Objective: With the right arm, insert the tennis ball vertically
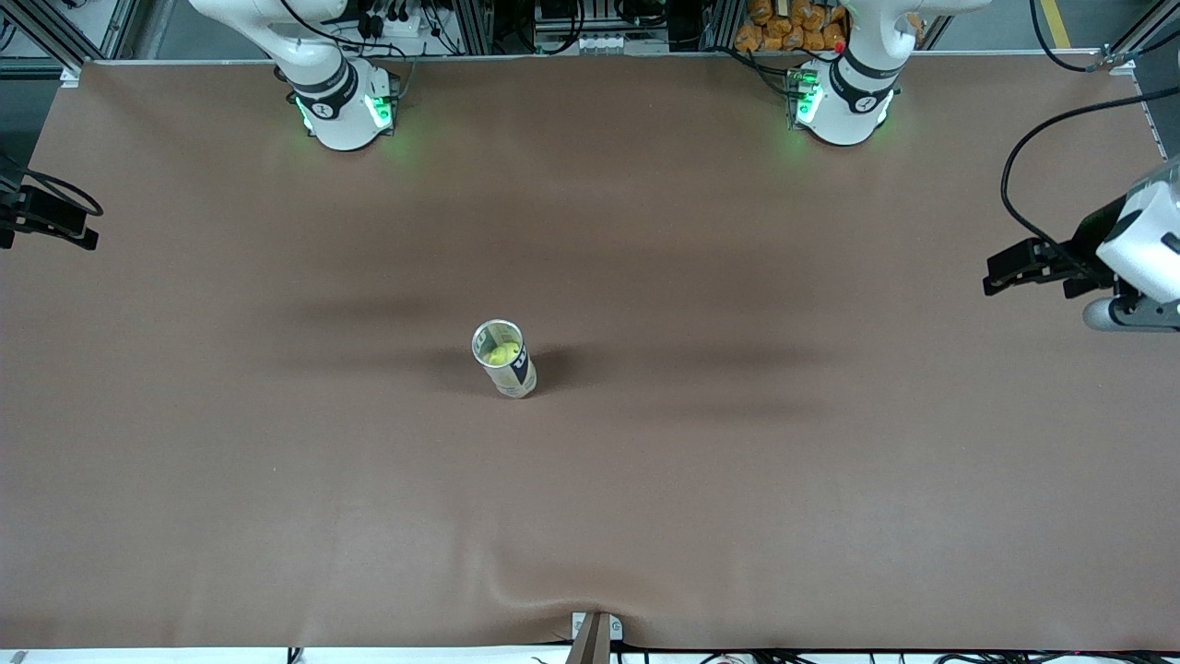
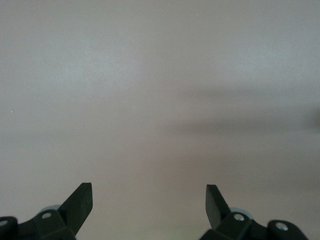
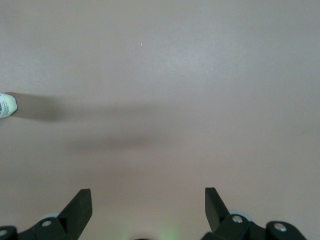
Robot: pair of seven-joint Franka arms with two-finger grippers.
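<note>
You have the can point(image 1: 504, 358) standing upright near the middle of the table point(image 1: 277, 480), its open mouth up, and the ball point(image 1: 504, 353) already sits inside it, yellow-green and seen through the open mouth. A dark band with pale lettering wraps the can, but you cannot read the words from the front view. In the right wrist view only the can's base point(image 3: 7, 105) shows at the frame's edge, with a small striped patch that looks like a barcode; no text is legible there either.

Your right gripper point(image 3: 148, 200) hangs over bare brown table, its two black fingers spread wide apart with nothing between them. In the front view only dark hardware point(image 1: 46, 217) shows at the right arm's end of the table.

Your left gripper point(image 2: 149, 197) is likewise spread wide and holds nothing, looking down on bare table. Its wrist point(image 1: 1138, 254) hovers at the left arm's end of the table, well apart from the can
</note>
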